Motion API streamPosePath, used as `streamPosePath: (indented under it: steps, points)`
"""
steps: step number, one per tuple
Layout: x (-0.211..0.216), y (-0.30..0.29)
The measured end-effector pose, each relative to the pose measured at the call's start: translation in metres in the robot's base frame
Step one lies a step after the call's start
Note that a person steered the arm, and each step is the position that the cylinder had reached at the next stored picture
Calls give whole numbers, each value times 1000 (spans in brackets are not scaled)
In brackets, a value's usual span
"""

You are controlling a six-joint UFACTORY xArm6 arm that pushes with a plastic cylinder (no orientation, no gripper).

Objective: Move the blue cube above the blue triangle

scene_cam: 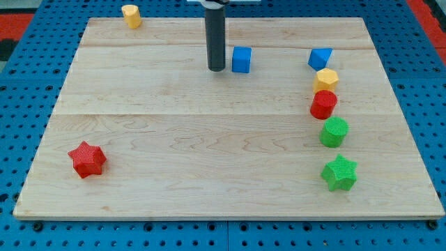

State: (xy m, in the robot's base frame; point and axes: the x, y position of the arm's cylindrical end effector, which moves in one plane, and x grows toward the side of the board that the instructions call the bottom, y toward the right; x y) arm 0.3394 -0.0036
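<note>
Pale wooden board (209, 153) on blue pegboard (21, 104). Dark rod down from 12 o'clock, my tip (216, 70) just beside blue plastic cube (241, 60), at its 9 o'clock; contact unclear. No jaws, nothing held. Blue plastic triangle (320, 58) well apart at cube's 3 o'clock. Below triangle toward 6 o'clock: yellow hexagon (325, 79), red cylinder (323, 104), green cylinder (334, 132), green star (339, 173). Red star (87, 159) at 8 o'clock, yellow cylinder (131, 15) at 11 o'clock.

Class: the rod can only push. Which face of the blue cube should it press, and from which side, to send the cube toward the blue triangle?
Press the blue cube on its flat face toward the view's left. My tip already sits just beside that face, and the blue triangle lies to the view's right, so a rightward push carries the cube toward it.
</note>
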Motion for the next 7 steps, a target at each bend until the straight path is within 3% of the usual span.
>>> streamPosePath:
  steps: [2, 3, 4, 6, 7]
  points:
    - [-38, 73]
    - [-44, 20]
    - [-77, 6]
    - [-81, 118]
    - [-80, 129]
